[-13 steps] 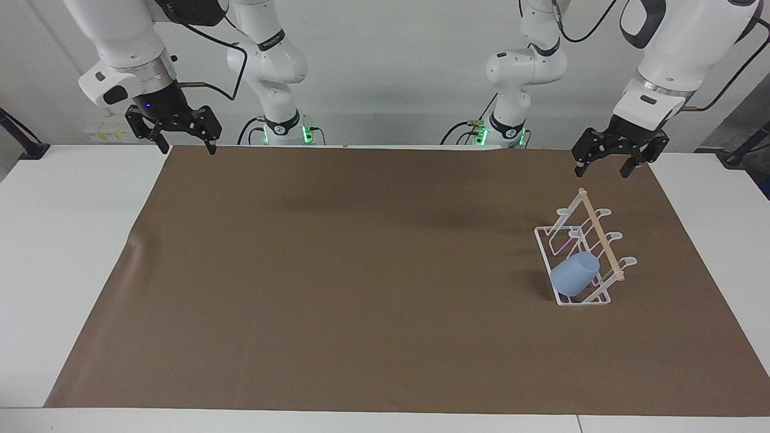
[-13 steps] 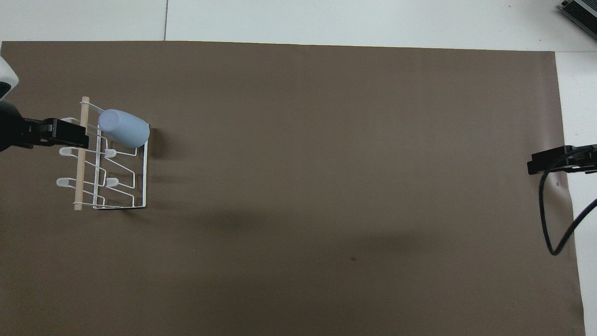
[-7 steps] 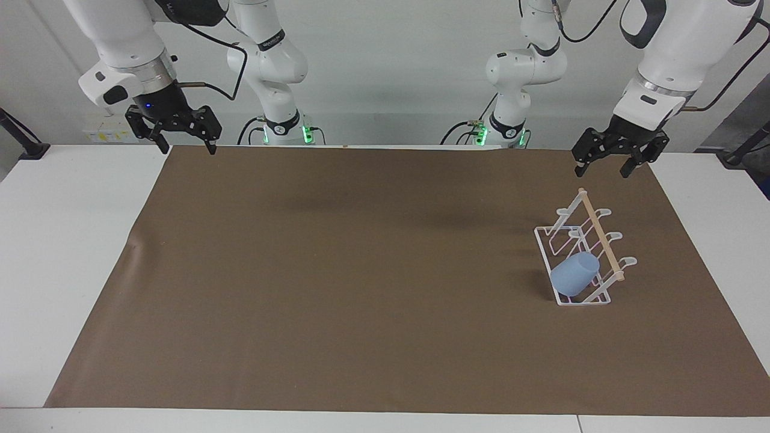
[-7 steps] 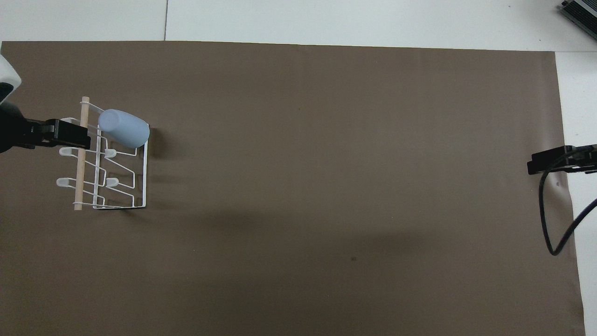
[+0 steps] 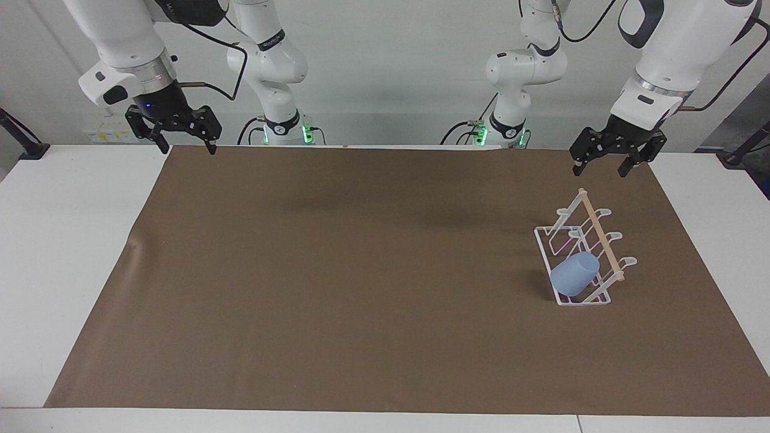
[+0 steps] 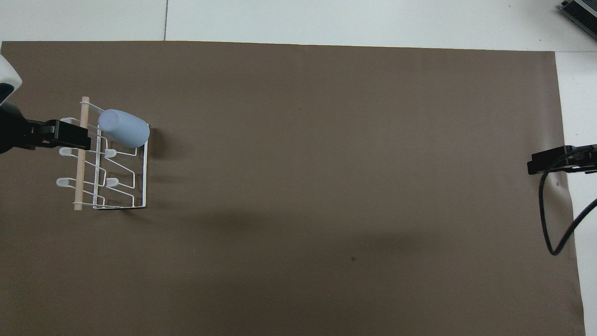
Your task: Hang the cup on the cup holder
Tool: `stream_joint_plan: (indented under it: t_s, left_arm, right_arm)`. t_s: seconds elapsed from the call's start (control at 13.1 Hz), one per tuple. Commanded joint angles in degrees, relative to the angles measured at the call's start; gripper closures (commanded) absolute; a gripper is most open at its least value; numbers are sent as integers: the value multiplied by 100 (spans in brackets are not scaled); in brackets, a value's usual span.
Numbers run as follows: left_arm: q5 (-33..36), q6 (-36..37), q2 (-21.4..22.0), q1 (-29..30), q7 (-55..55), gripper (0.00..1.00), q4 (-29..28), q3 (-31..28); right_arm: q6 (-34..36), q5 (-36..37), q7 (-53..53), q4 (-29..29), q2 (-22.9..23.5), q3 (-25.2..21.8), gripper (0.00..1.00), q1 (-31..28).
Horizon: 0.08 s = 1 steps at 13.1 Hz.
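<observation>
In the facing view I see the cup [image 5: 575, 273] sitting mouth-down over a slanted prong of the cup holder [image 5: 582, 255], at the rack's end farthest from the robots, so the prong carries it and I judge the hanging done. My left hand [image 5: 601, 166] hangs open and empty above the brown mat [image 5: 361, 270]. My right hand [image 5: 187, 145], also open, waits over the mat's side edge.

In the overhead view the cup [image 6: 124, 128] leans on the cup holder [image 6: 112, 161], toward the left arm's end of the desk [image 6: 326, 18]. The left hand [image 6: 70, 135] is apart from it.
</observation>
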State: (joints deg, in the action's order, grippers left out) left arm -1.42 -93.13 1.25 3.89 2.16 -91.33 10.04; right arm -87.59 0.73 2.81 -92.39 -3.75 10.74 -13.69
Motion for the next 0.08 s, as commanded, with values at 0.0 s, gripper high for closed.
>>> stream_joint_plan:
  t_s: [0.0]
  left_arm:
    - [-95, 49, 148, 24, -23, 0, -157, -2]
  right_arm:
    - [14, -38, -61, -130, -126, 16, 0, -29]
